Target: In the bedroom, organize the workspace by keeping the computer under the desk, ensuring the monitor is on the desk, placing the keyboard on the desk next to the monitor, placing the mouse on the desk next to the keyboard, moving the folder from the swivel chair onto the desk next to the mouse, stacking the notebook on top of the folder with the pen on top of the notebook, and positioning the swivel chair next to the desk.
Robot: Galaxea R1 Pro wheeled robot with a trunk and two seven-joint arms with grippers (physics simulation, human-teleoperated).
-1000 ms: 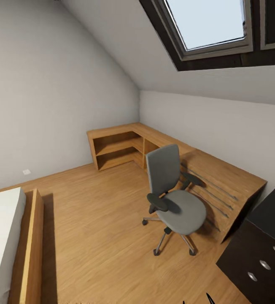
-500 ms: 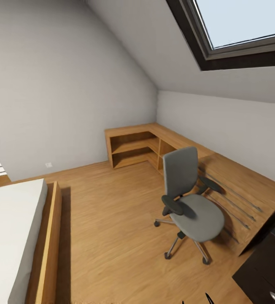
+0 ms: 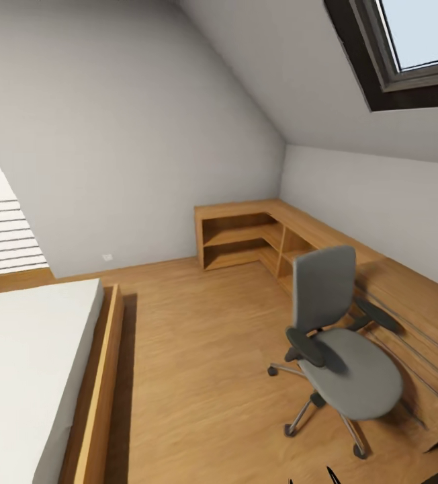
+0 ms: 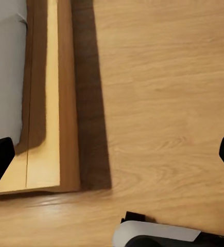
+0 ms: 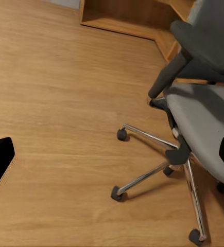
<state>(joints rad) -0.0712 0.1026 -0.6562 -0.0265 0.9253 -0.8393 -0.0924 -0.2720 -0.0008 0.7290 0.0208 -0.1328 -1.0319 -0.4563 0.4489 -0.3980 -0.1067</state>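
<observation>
Standing in the bedroom (image 3: 145,121), with the swivel chair (image 3: 340,336) empty at the right.

At the left of the head view lies a bed (image 3: 31,363) with a pale mattress in a light wooden frame, and behind it a window with slatted blinds (image 3: 4,235). Bare wood floor (image 3: 199,349) spreads across the middle, and low wooden open shelving (image 3: 246,235) runs into the far corner under the sloped ceiling. Right of centre the swivel chair stands on the floor, its grey seat bare, just beside a light wooden desk (image 3: 420,316) with long bar handles; a skylight (image 3: 414,47) sits above. The left gripper (image 4: 112,159) hangs over the floor by the bed frame, fingers spread wide and holding nothing. The right gripper (image 5: 112,154) is likewise parted and empty, near the chair's chrome base.
</observation>
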